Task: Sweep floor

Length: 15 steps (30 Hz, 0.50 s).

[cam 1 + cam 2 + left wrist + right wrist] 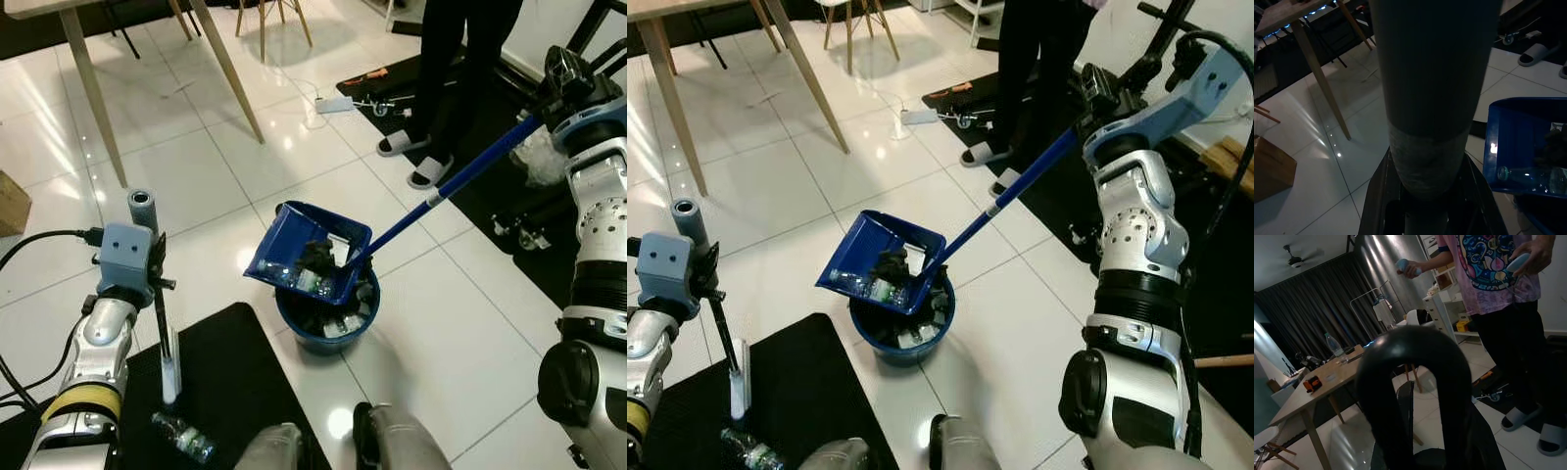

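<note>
A blue dustpan [294, 245] holding dark litter and a plastic bottle [1528, 176] hangs tilted over a blue bucket [323, 333] that has rubbish in it. Its long blue handle [460, 181] rises to the upper right, where my right gripper [558, 83] is shut on it; the handle's black looped end [1415, 362] is close to the right wrist camera. On the left, my left gripper [157, 279] is shut on an upright broom handle [163, 333] with a grey top [1430, 98]. Its white lower end stands on a black mat [235, 372].
A crushed plastic bottle [183, 438] lies on the mat near my feet. A person [441, 59] in slippers stands beyond the bucket, holding controllers. A wooden table's leg [227, 69], a power strip [334, 104] and a cardboard box [12, 204] are further off on the white tiles.
</note>
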{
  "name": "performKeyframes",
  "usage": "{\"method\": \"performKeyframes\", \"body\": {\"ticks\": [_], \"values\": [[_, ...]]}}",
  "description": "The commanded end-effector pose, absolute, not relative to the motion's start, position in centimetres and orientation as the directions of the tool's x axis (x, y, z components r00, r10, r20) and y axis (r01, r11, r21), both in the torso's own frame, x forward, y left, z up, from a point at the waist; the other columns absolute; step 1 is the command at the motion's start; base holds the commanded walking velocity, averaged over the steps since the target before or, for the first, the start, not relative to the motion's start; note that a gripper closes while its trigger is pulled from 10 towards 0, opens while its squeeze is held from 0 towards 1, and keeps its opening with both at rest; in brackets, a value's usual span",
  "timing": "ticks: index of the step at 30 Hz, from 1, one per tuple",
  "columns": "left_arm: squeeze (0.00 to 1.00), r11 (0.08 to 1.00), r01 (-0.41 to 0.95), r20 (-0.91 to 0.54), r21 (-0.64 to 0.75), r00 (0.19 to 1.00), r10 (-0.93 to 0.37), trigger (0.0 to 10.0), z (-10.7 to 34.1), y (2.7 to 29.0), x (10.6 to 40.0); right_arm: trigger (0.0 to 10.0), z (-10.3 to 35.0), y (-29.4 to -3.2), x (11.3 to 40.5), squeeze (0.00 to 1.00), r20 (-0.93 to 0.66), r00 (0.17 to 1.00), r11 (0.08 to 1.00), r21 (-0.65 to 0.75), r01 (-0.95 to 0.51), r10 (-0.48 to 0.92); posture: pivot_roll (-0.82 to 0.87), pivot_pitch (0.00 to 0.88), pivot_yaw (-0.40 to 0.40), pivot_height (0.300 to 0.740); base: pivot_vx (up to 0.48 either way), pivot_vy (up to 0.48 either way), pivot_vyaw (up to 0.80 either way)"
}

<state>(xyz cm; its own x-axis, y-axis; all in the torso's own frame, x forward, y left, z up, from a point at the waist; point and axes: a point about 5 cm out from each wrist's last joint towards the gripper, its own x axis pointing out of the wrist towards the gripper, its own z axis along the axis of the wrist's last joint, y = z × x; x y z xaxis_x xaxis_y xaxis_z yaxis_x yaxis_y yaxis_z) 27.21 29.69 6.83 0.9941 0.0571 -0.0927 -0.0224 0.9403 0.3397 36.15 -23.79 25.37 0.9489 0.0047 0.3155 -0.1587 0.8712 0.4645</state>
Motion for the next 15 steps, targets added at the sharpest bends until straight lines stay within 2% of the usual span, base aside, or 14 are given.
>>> {"method": "performKeyframes", "body": {"ticks": [1,10,15], "values": [[0.0,0.937,-0.011,-0.066,0.348,0.997,0.037,10.0,6.99,28.86,27.34,10.0,26.45,-24.23,36.07,0.0,0.367,0.93,0.86,0.479,-0.177,-0.012,0.04,0.0,0.0,0.74,0.0,-0.48,0.0],[0.0,0.941,-0.014,-0.067,0.337,0.997,0.039,10.0,6.87,28.44,27.38,10.0,26.57,-24.25,36.11,0.0,0.371,0.928,0.859,0.48,-0.18,-0.013,0.04,0.0,0.003,0.74,0.0,-0.466,0.0],[0.0,0.953,-0.027,-0.073,0.302,0.996,0.051,10.0,6.91,28.57,27.53,10.0,26.63,-24.37,36.1,0.0,0.373,0.928,0.859,0.479,-0.179,-0.015,0.04,0.0,0.007,0.74,0.0,0.0,0.0]]}}
